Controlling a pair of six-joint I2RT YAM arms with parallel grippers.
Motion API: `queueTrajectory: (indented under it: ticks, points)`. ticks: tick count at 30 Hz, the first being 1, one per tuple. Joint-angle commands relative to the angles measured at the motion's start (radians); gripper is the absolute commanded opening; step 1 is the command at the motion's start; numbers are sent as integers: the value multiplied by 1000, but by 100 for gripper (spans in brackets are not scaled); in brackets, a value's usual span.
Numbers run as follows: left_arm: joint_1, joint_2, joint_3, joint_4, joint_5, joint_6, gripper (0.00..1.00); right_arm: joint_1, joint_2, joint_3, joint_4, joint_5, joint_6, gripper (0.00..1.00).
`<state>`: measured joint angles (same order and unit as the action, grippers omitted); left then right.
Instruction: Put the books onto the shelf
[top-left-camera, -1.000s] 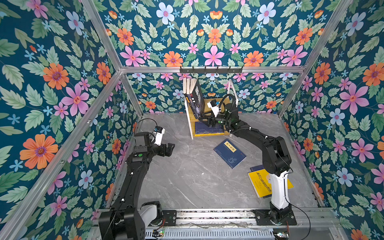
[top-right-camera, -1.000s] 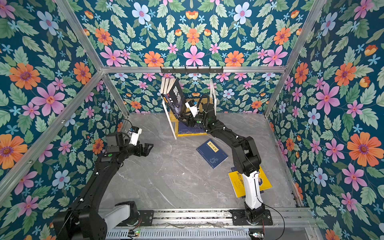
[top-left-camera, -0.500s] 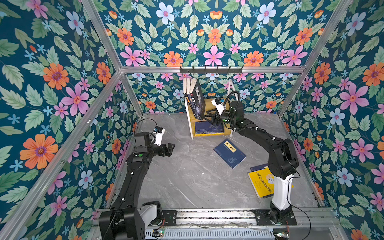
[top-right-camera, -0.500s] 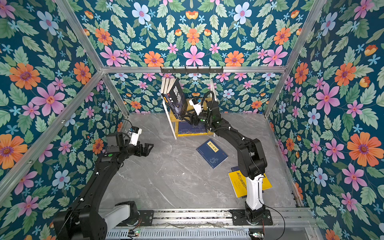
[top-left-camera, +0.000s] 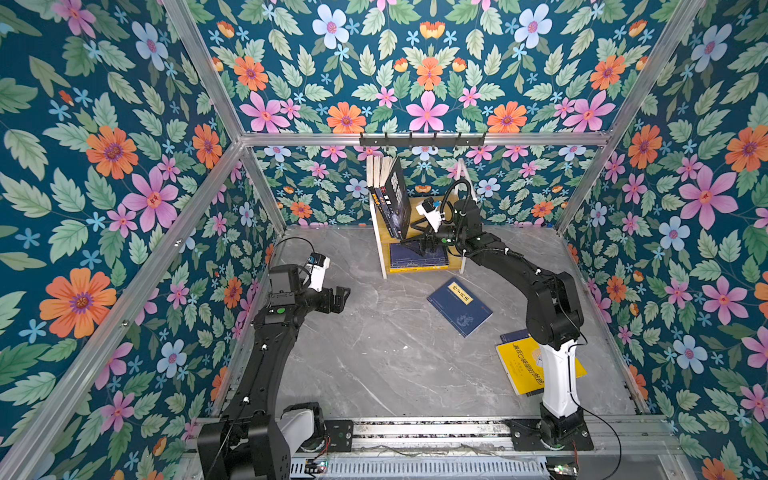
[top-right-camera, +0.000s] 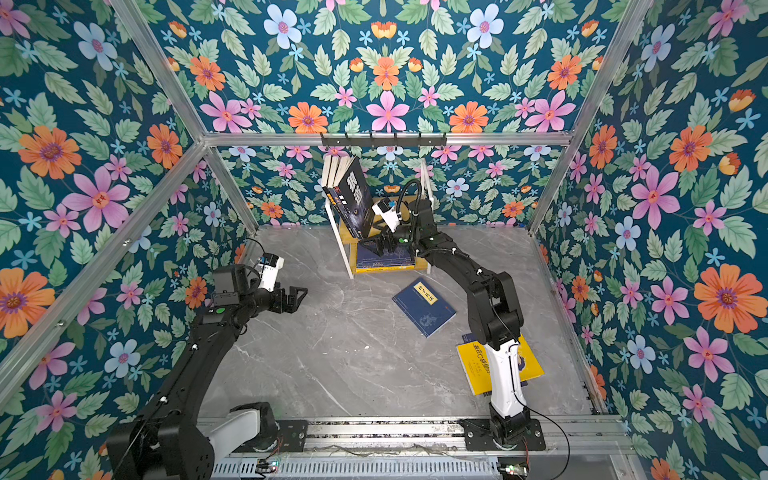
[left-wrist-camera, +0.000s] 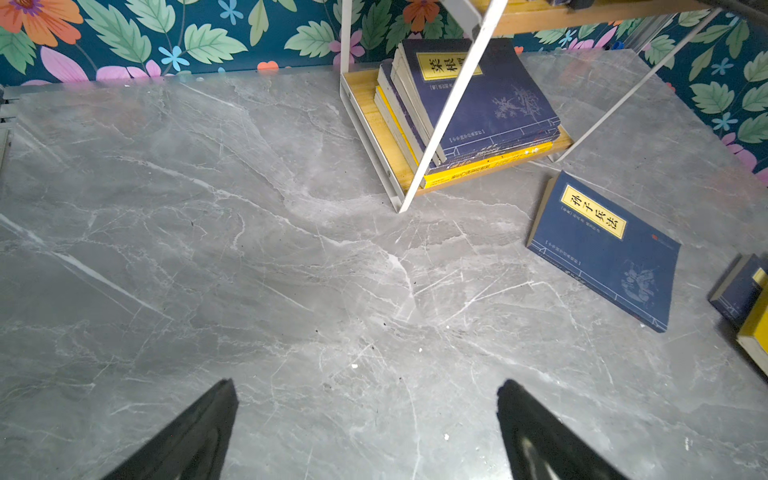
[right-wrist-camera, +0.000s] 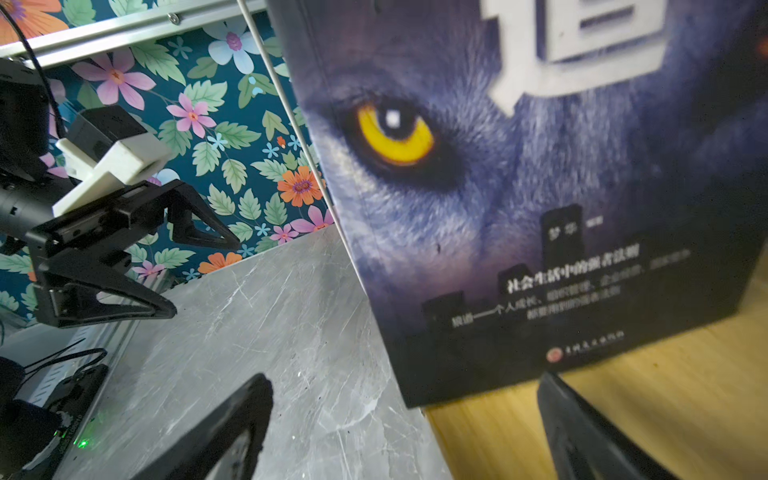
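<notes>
both sets of jaws apart. right hand (top-left-camera: 422, 246) just beside wolf book (top-left-camera: 400, 199), which stands tilted on shelf (top-left-camera: 377, 249) top board. left hand (top-left-camera: 337, 299) over table (top-left-camera: 374, 353). navy book (top-left-camera: 459, 306), yellow book (top-left-camera: 519, 365) flat on table.

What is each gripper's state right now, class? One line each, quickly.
Left gripper: open, holding nothing.
Right gripper: open, close to the wolf-eye book but not clamped on it.
</notes>
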<state>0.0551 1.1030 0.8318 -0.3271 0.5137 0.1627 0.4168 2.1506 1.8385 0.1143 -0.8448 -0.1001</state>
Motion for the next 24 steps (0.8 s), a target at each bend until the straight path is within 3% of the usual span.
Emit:
queueTrajectory:
  ticks: [1, 5, 14, 24]
  points:
    - [3, 2, 4, 12, -1, 9, 100, -2, 49, 69, -65, -68, -24, 99]
    - [3, 0, 1, 17, 7, 9, 100, -1, 119, 187, -147, -119, -39, 99]
    - [4, 11, -4, 20, 5, 13, 100, -1, 204, 325, -190, -105, -38, 93]
    - [3, 16, 6, 17, 11, 5, 100, -1, 179, 293, -172, -70, -43, 89]
